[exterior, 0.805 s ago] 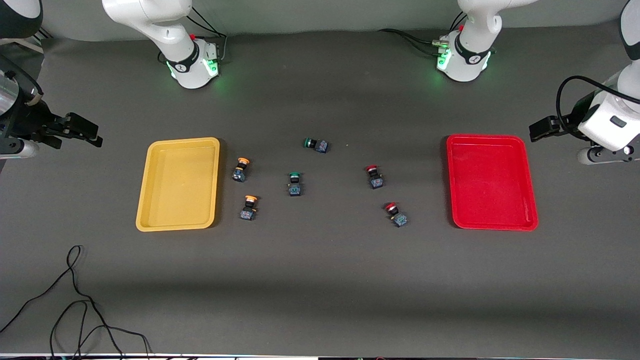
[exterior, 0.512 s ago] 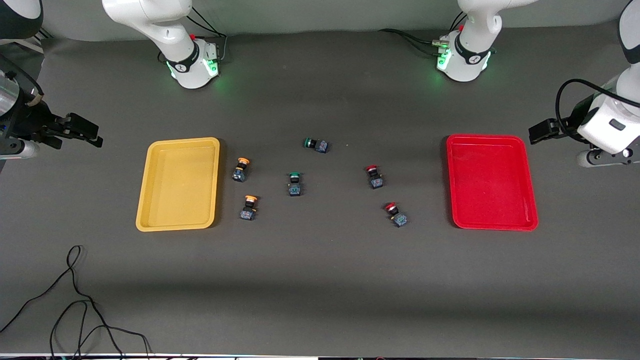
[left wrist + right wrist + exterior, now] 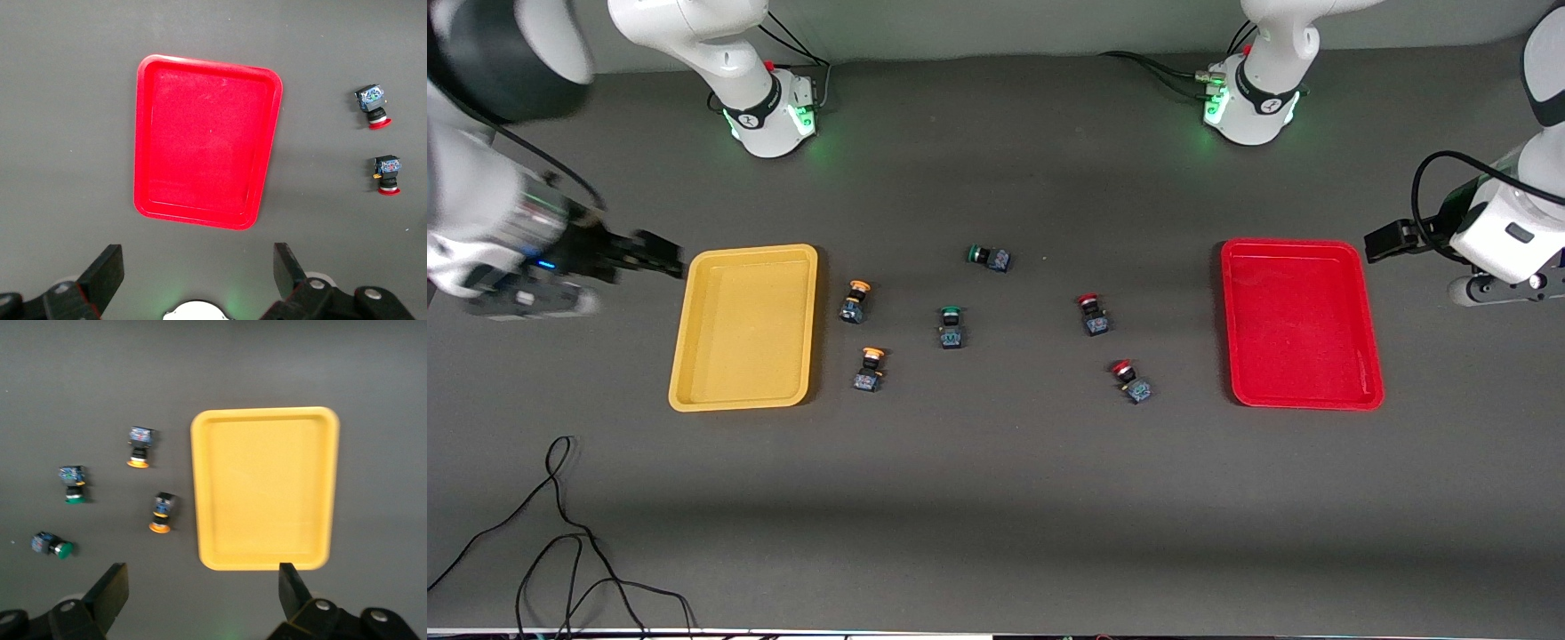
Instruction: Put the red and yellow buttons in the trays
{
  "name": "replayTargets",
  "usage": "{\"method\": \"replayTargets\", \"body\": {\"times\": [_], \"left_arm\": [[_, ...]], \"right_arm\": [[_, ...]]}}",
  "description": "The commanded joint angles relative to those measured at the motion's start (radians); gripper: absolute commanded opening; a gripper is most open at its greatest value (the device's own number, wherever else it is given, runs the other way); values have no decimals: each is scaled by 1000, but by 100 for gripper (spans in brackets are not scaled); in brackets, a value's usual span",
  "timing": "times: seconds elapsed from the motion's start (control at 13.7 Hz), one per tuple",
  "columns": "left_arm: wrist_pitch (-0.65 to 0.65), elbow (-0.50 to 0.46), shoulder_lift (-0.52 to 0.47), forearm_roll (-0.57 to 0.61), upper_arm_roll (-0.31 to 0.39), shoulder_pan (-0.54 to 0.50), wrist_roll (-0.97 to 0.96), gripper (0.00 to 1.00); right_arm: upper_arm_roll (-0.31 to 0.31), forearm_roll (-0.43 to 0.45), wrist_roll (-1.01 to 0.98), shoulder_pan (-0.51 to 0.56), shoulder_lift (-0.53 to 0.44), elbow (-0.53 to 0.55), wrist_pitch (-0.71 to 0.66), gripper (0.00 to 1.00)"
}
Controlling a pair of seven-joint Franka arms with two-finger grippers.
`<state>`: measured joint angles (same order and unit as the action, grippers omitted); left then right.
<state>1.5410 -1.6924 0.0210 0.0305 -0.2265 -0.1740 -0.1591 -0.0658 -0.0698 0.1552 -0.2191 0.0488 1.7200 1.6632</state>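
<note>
Hovered, right gripper (image 3: 660,260), fingers spread wide apart and holding nothing, over bare table just beside the yellow tray (image 3: 744,328) at the right arm's end. Hung likewise, left gripper (image 3: 1383,242), fingers parted and empty, over the table near the red tray (image 3: 1301,324) at the left arm's end. Lay flat on the dark table (image 3: 996,498), both trays, nothing inside either. Rested between the trays, all six switches, none touching another. Sat just beside the yellow tray, two yellow buttons: one (image 3: 855,300) farther from the front camera, the other (image 3: 869,369) nearer. Lay toward the red tray but well apart from it, two red buttons: one (image 3: 1092,315) farther from the front camera, the other (image 3: 1131,380) nearer. Stayed in the middle, two green-capped switches, one (image 3: 951,327) between the yellow and red groups, the other (image 3: 989,257) farther from the front camera. Trailed across the table's near corner at the right arm's end, a loose black cable (image 3: 560,542).
</note>
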Motion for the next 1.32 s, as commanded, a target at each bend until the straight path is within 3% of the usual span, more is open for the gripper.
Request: {"method": "replayTargets", "body": {"times": [0.0,0.22,0.59,0.88,1.1,1.24], "left_arm": [[2,34,40,3,6,10,-30,100],[2,74,94,5,6,11,-36,100],[5,111,194,9,0,51,-119,100],[41,122,286,-3,-16,99,-135,100],[33,120,335,-15,-17,131,-145,100],[59,128,391,-21,-17,158,-215,100]], "right_arm": [[-3,-10,156,-116,58,52,93,100],[-3,-15,257,-204,131,116,197,100],[-3,-19,328,-264,154,390,522,100],[-5,-24,334,-269,232,424,562,100],[-3,-100,333,-279,285,475,670,100],[-5,-102,333,-296,312,477,688,100]]}}
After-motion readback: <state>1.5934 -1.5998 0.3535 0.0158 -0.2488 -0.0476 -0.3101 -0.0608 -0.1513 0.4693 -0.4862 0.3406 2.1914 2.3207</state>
